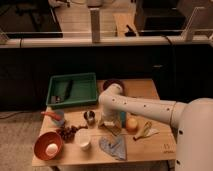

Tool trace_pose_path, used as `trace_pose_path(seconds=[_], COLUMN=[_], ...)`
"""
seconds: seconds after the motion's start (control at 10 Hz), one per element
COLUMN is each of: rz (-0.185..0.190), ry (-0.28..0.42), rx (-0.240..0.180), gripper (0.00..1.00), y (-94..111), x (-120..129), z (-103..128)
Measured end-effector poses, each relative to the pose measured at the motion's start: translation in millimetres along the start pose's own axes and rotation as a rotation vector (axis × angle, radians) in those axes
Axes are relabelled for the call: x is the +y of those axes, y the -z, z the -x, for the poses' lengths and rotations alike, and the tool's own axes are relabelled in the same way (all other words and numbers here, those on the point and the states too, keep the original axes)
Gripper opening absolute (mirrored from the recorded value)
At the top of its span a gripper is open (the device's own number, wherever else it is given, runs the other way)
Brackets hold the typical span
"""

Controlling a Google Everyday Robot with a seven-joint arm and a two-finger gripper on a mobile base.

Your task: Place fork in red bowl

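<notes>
The red bowl (42, 143) stands at the table's front left corner with a pale round object inside it. My gripper (111, 123) hangs from the white arm (145, 107) and is low over the table's middle. It sits just behind the grey-blue cloth (114, 147) and between a small metal cup (90, 117) and an orange (131, 123). I cannot make out the fork; it may be hidden under the gripper.
A green tray (72, 90) sits at the back left, and a dark purple bowl (115, 84) is behind the arm. A red-handled tool (51, 116), dark grapes (68, 132) and a white cup (83, 139) lie between the gripper and the red bowl. A yellow-green banana, partly peeled (145, 131), lies to the right.
</notes>
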Motion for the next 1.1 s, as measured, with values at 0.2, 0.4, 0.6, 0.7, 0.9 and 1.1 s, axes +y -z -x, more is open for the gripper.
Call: trace_pose_path(seconds=[0.2, 0.4, 0.6, 0.7, 0.9, 1.1], rz=[0.003, 0.001, 0.002, 0.001, 0.003, 0.004], ry=[0.047, 0.073, 0.09, 0.095, 0.106, 0.111], rx=[0.0, -0.002, -0.004, -0.002, -0.003, -0.003], gripper=[0.79, 0.66, 0.51, 0.51, 0.58, 0.58], y=[-2, -3, -3, -2, -3, -3], x=[-4, -9, -12, -13, -15, -16], z=[6, 11, 15, 16, 19, 20])
